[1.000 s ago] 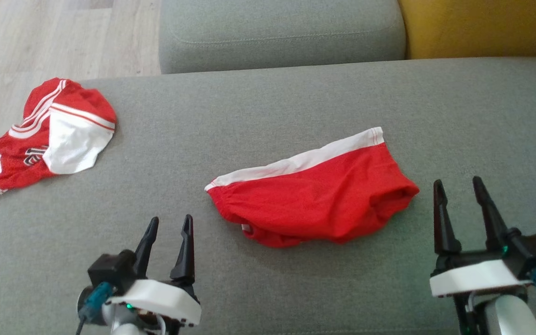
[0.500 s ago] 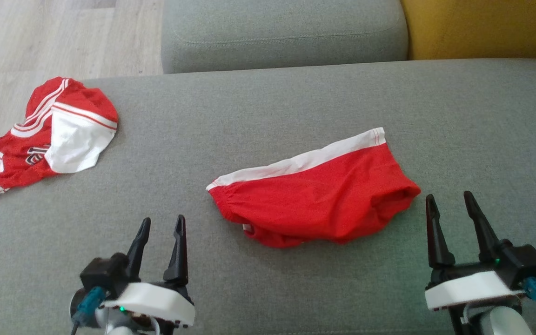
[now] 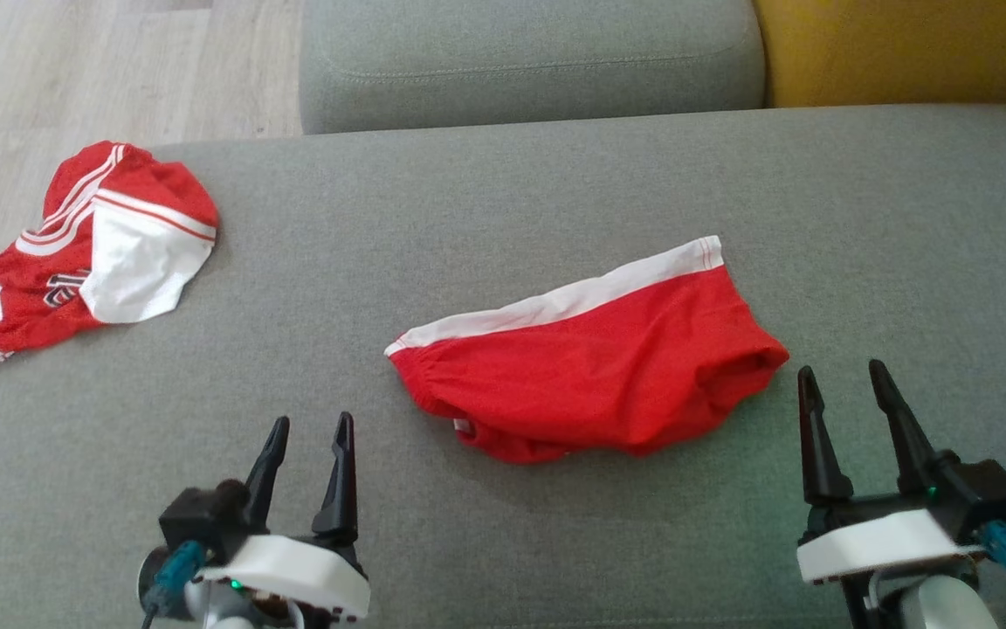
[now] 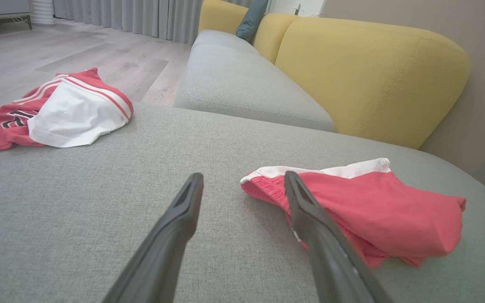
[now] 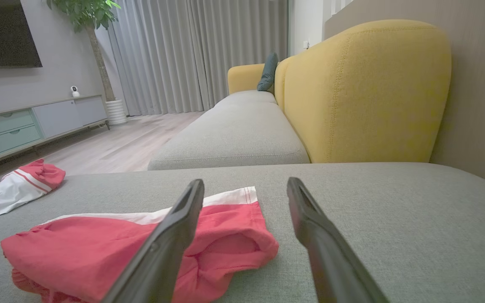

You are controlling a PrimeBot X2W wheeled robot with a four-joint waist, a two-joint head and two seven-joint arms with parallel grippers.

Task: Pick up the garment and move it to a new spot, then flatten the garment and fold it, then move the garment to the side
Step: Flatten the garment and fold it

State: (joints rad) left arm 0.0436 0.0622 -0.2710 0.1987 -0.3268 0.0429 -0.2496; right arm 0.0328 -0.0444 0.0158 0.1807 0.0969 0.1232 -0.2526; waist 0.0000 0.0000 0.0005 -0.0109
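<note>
Two garments: one pair of red fabric shorts with a white waistband (image 3: 590,384), one crumpled red-and-white striped jersey (image 3: 93,253). Two grippers, left gripper (image 3: 314,419) and right gripper (image 3: 842,368), two long dark fingers each, four in all. Two grey fabric seat cushions: near cushion (image 3: 503,192), far cushion (image 3: 529,61). At least two yellow upholstered backrests (image 5: 364,92). One teal throw pillow (image 5: 267,71). One potted green plant (image 5: 86,12). One low pale cabinet (image 5: 36,122). One small white camera (image 5: 74,91). One dark wall screen (image 5: 2,33).
</note>
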